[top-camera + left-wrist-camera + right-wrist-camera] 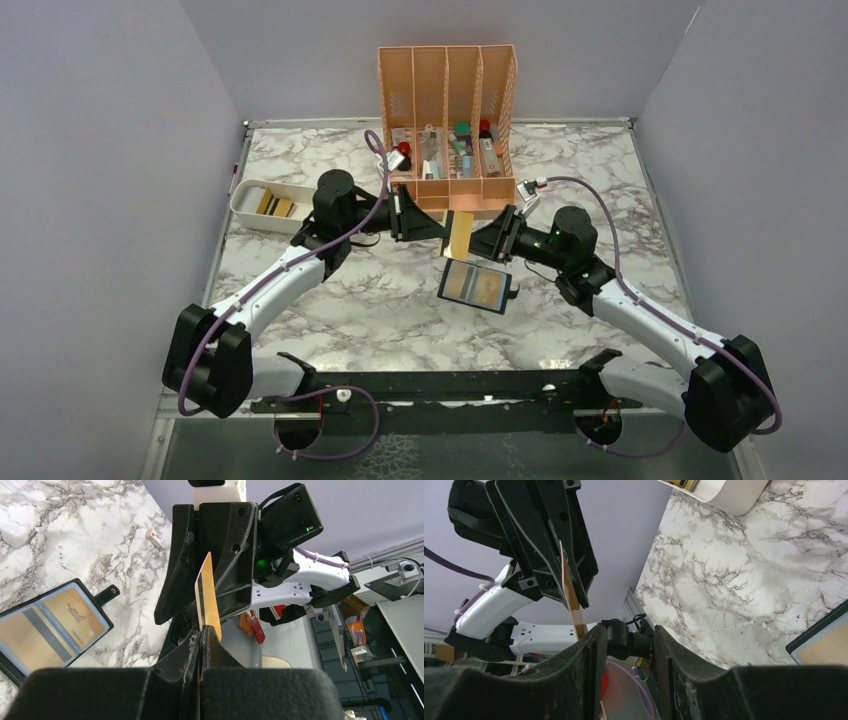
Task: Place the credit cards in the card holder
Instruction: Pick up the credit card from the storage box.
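Observation:
A gold credit card [460,232] stands on edge in the air between the two grippers, above the marble table. My left gripper [438,228] is shut on it; in the left wrist view the card [209,592] rises out of the closed jaws [202,632]. My right gripper [484,240] faces it with its jaws apart [629,630]; the card [569,587] runs down by the left finger. I cannot tell whether it touches. The black card holder [475,287] lies open on the table just below, with gold cards in its pockets [47,625].
A white tray [252,211] at the left holds more gold cards [273,205]. The tall orange slotted organiser [447,110] with small items stands at the back centre. Grey walls close in the table on three sides.

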Controlling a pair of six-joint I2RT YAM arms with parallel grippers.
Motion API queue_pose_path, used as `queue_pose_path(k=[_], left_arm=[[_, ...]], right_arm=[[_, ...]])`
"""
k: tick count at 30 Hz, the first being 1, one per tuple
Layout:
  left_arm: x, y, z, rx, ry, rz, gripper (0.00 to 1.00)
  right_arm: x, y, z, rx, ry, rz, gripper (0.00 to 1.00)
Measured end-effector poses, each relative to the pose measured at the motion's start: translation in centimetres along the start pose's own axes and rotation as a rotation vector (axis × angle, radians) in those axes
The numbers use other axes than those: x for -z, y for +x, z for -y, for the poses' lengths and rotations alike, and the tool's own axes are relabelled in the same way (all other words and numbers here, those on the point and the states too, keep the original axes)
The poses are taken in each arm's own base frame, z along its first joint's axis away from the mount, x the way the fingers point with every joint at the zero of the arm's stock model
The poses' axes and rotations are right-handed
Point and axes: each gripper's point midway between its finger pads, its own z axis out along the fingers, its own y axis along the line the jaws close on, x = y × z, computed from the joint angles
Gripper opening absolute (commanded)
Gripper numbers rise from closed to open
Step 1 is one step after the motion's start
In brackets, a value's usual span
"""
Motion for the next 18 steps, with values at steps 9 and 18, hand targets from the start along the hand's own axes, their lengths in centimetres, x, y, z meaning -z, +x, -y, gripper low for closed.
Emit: queue_pose_path(k=[9,18], left_arm=[[-0.7,1.1,-0.4,0.018,0.016,-0.026,0.0],[-0.7,1.2,-0.2,0.011,0.026,-0.026,0.0]], right_arm=[[0.9,0.0,0.6,-0.017,0.044,0.041,0.48],[2.9,-0.9,0.1,-0.006,0.071,0.154,0.52]])
